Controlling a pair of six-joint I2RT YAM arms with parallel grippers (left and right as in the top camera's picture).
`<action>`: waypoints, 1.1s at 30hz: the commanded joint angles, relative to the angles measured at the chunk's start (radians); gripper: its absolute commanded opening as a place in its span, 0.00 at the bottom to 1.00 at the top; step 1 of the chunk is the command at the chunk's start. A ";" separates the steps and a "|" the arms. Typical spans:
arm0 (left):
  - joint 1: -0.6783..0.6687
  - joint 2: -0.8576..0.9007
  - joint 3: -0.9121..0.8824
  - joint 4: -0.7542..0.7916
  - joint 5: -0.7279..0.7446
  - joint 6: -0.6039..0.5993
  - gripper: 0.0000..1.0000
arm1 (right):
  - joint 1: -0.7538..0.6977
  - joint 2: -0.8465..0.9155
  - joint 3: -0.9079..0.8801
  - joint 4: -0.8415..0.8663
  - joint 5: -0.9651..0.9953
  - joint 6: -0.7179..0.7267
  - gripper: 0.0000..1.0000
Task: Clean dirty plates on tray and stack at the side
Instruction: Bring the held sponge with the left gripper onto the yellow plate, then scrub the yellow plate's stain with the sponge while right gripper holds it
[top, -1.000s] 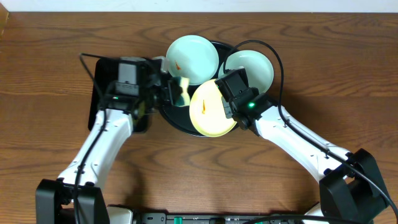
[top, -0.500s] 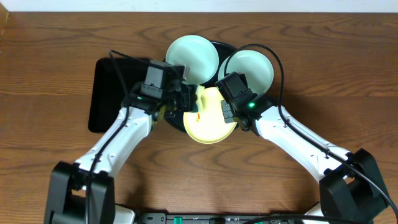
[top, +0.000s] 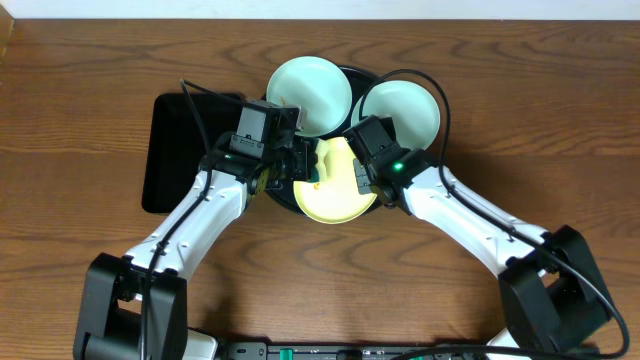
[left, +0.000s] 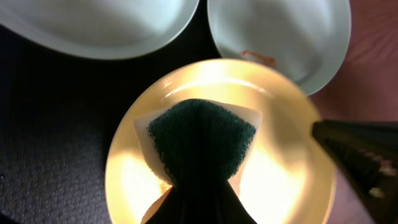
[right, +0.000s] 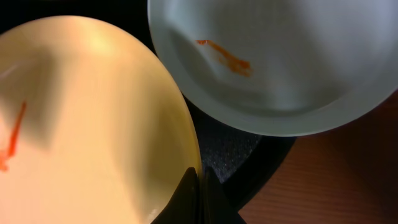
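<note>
Brown, wavy-grained and matte, spreading under everything as the desk (top: 80, 80). Carrying toward its far side a large round black tray (left: 62, 143) with a raised rim and a finely pebbled floor. Also carrying, just beside that, a flat rectangular black tray (top: 172, 150), smooth and thin.

Holding, on the round tray, three shallow round plates, smooth and faintly glossy. Seating a turquoise plate (top: 312, 92) and a second turquoise plate (top: 405, 108) side by side at the far edge, both overhanging the rim. Seating a yellow plate (top: 335, 195) nearer, partly covered from above by both arms. Showing a thin orange smear (right: 227, 57) on the second turquoise plate's sloping inner wall, and an orange streak (right: 12, 137) on the yellow plate.

Clamping the left pincer (left: 199, 208) on a sponge (left: 202, 137) with a pale foam body and a coarse dark green scouring face, bent into a rounded wedge. Pressing the pale foam onto the middle of the yellow plate.

Pinching the right pincer (right: 196, 193) together on the yellow plate's thin rim, on the side toward the second turquoise plate, dark tips meeting in a narrow point over the edge.

Reaching in from the near corners with the left arm (top: 190, 215) and the right arm (top: 470, 215), both white-shelled with black joints, and meeting over the yellow plate.
</note>
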 joint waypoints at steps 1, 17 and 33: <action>-0.010 0.006 -0.005 0.005 -0.009 0.000 0.08 | -0.014 0.008 0.002 0.013 0.050 0.016 0.01; -0.091 0.118 -0.005 0.054 -0.023 -0.001 0.08 | -0.051 0.010 -0.026 0.024 0.090 0.016 0.01; -0.127 0.131 -0.022 0.018 -0.099 -0.001 0.08 | -0.048 0.010 -0.026 0.028 0.068 0.008 0.01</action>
